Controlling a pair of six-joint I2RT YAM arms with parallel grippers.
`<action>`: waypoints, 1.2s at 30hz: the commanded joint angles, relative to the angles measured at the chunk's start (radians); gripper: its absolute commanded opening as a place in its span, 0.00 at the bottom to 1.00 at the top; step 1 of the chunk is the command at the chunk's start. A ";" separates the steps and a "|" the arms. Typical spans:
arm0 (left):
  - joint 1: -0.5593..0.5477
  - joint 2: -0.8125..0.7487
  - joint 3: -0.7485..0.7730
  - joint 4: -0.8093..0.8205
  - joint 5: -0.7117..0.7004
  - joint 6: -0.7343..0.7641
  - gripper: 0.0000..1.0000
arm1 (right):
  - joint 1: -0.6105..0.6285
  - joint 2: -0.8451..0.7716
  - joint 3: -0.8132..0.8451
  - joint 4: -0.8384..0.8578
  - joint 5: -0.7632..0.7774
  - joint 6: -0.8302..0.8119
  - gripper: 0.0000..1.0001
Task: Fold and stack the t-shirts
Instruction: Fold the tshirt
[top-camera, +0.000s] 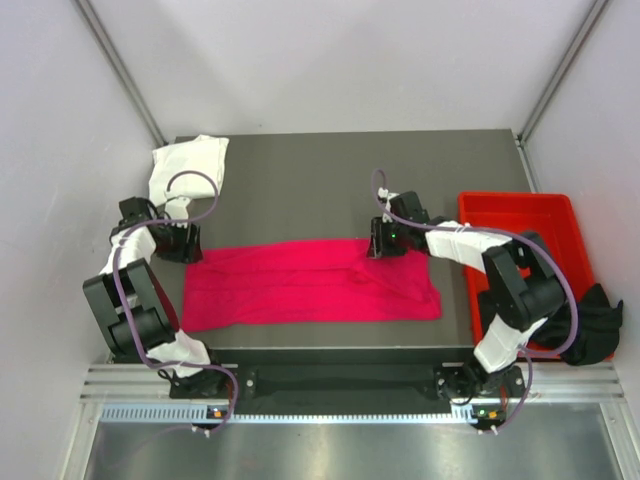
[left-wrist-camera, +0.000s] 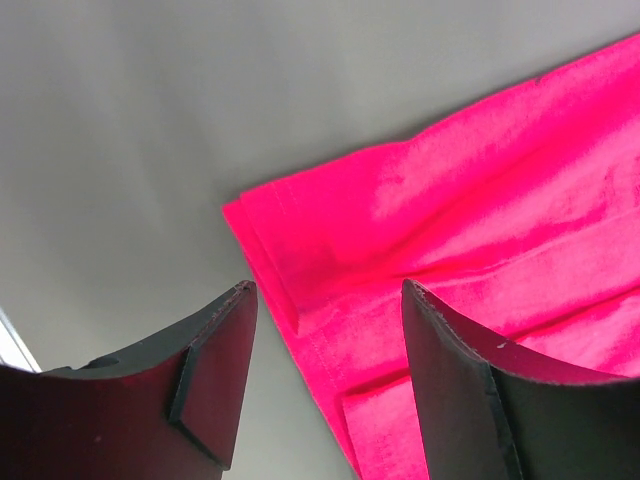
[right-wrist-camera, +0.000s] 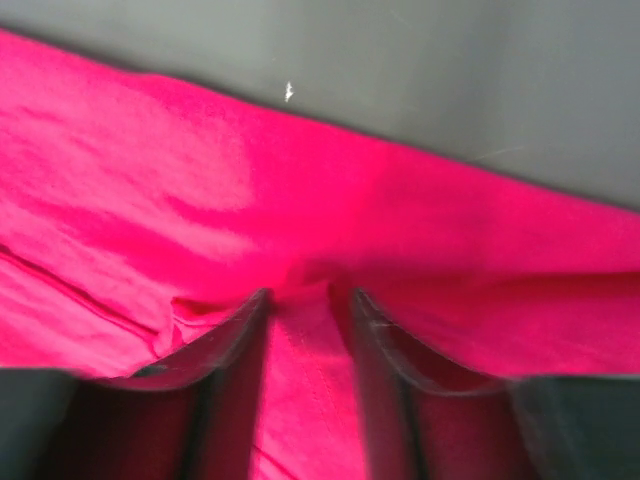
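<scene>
Right gripper (right-wrist-camera: 307, 297) digs into the pink t-shirt (right-wrist-camera: 150, 190), its grip unclear.

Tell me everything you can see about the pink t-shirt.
The pink t-shirt is bright magenta soft cloth, folded into a long band, flat on the table near its front edge, with layered hems at the left end. The right gripper presses into its far edge, bunching it. The open left gripper hovers by its left end.
</scene>
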 joint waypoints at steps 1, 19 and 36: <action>0.004 -0.009 -0.013 0.021 0.013 -0.003 0.64 | 0.025 0.004 0.038 0.040 -0.048 -0.004 0.33; 0.004 -0.007 0.001 0.018 0.022 0.021 0.64 | 0.238 -0.205 -0.156 0.060 0.085 0.295 0.01; 0.004 -0.018 0.014 -0.005 0.029 0.029 0.64 | 0.373 -0.295 -0.084 -0.130 0.038 0.297 0.41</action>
